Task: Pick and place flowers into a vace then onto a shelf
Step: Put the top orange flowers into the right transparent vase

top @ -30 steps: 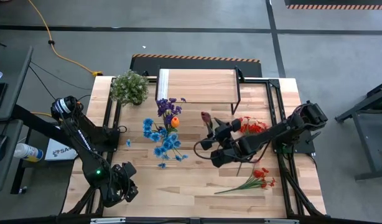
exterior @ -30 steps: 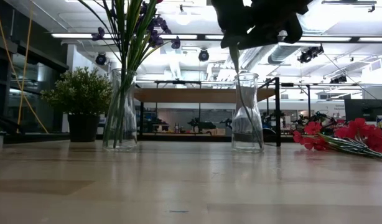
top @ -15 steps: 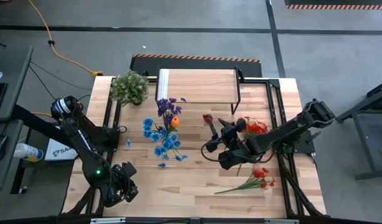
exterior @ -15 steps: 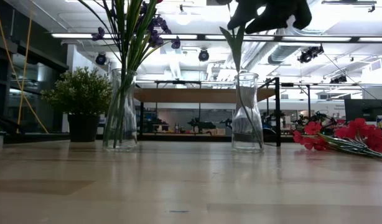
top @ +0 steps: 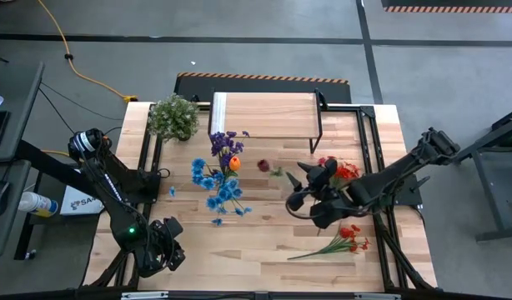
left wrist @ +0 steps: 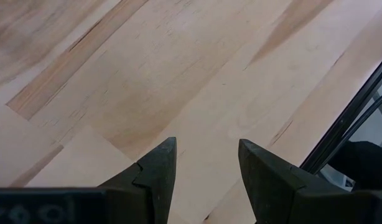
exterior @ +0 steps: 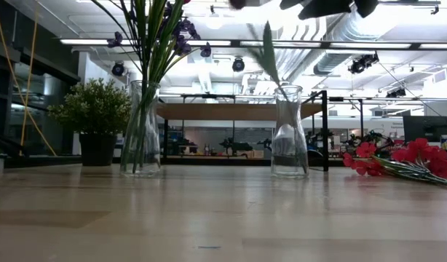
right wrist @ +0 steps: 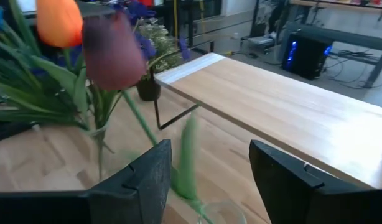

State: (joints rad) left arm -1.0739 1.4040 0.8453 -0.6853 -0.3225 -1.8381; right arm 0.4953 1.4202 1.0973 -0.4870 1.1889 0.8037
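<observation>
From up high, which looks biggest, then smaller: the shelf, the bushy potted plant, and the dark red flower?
1. The shelf, by far the largest.
2. The bushy potted plant.
3. The dark red flower, the smallest; its bloom shows only as a small spot.

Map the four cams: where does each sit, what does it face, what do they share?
High: overhead, straight down; both arms, shelf.
Low: tabletop height, level; two vases, maroon flower's stem, red flowers.
Left wrist: faces bare tabletop; left gripper open.
Right wrist: right gripper open, maroon flower ahead.
Shared: maroon flower, shelf.
</observation>
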